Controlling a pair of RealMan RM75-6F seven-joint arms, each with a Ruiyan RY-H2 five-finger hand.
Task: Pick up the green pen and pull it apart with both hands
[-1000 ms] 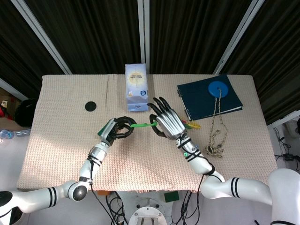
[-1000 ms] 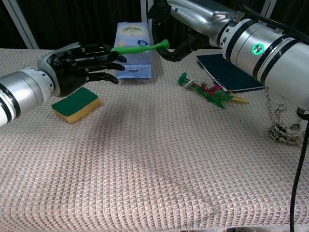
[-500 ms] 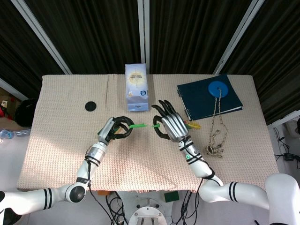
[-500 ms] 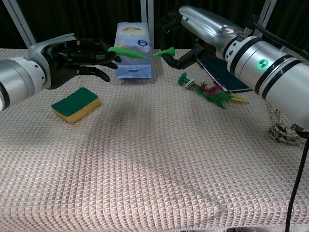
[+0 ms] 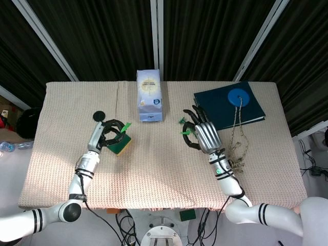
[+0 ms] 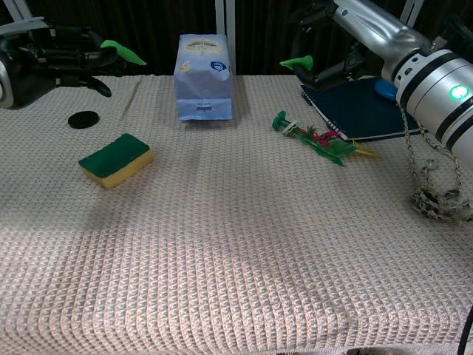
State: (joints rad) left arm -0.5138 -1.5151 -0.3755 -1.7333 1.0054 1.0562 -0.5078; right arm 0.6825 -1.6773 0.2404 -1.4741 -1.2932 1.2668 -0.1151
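Observation:
The green pen is in two parts, held well apart above the table. My left hand [image 5: 108,134] [image 6: 46,61] pinches the longer pointed part [image 5: 125,126] [image 6: 123,52] at the left, above the sponge. My right hand [image 5: 203,135] [image 6: 341,38] pinches the short part [image 5: 185,132] [image 6: 297,63] at the right, close to the notebook. Its other fingers are spread. Both hands hang in the air, with a wide gap between the two green pieces.
A blue-white carton [image 5: 149,96] [image 6: 201,76] stands at the back centre. A green-yellow sponge [image 6: 116,159] and a black disc [image 6: 83,119] lie at the left. A feathered toy [image 6: 318,140], a dark blue notebook [image 5: 228,105] and a tangled cord [image 6: 436,196] lie at the right.
The pen came apart between the hands. My left hand has carried its part far left, and my right hand has carried its part right.

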